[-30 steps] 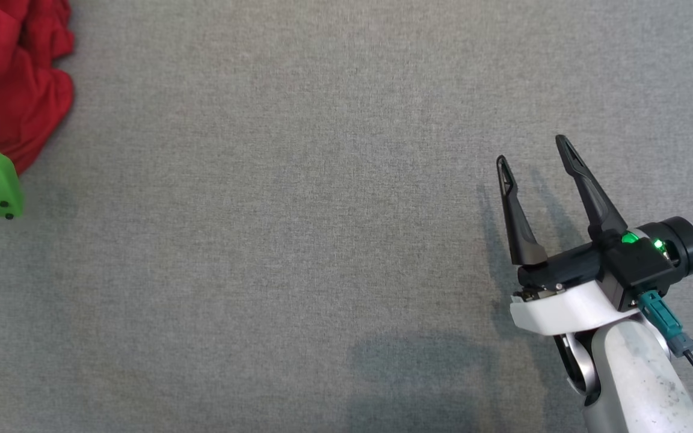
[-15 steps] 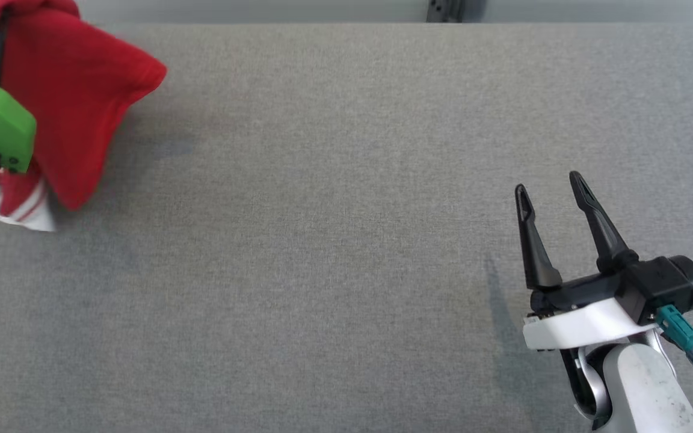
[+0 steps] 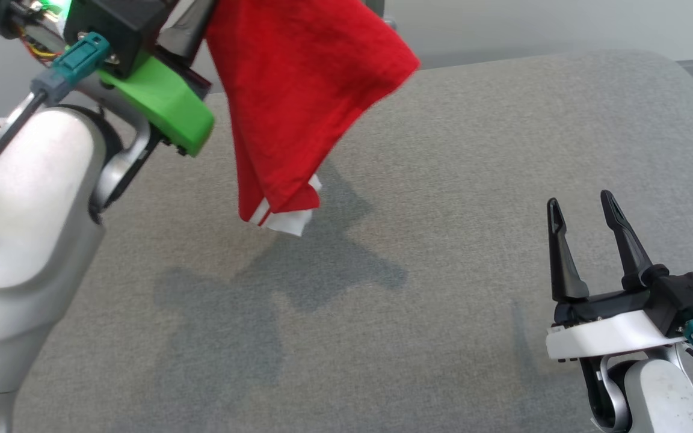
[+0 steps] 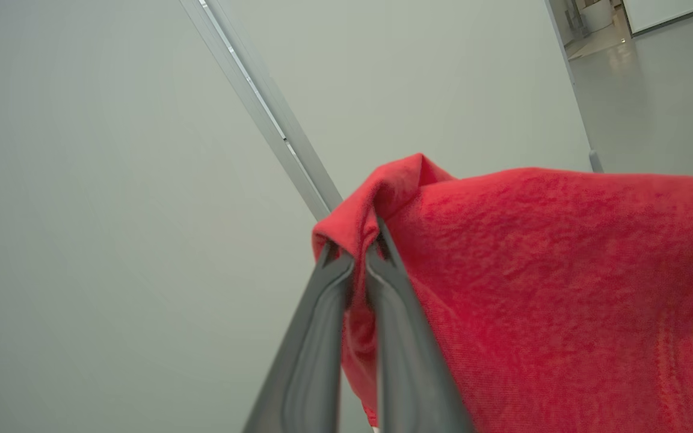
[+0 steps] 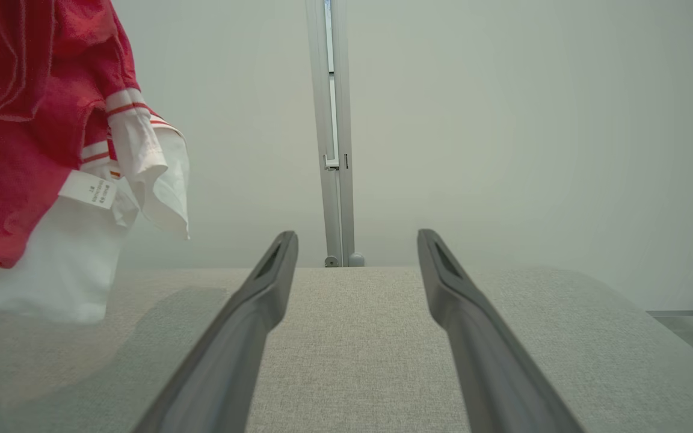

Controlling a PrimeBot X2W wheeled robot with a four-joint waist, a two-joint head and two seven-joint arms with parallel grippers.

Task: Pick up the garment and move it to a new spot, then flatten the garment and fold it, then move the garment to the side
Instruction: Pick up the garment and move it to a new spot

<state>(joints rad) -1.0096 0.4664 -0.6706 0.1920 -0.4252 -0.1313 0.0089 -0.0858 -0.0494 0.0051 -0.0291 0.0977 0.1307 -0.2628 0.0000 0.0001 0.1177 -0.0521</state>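
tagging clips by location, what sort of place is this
Probably an indoor lab or test room, not a home: a grey fabric-covered table, bare pale walls with a metal upright behind it, and a robot's left claw holding a red garment over the table.

At my left, the garment (image 3: 298,102) hangs from my left pincer (image 4: 351,243) above the far part of the surface (image 3: 443,240). My right pincer (image 3: 580,198) sits at my near right, low over the surface, well apart from the garment, pointing toward the wall (image 5: 503,120) behind it.

Grey fabric tbl (image 3: 443,252) w/ rounded corner
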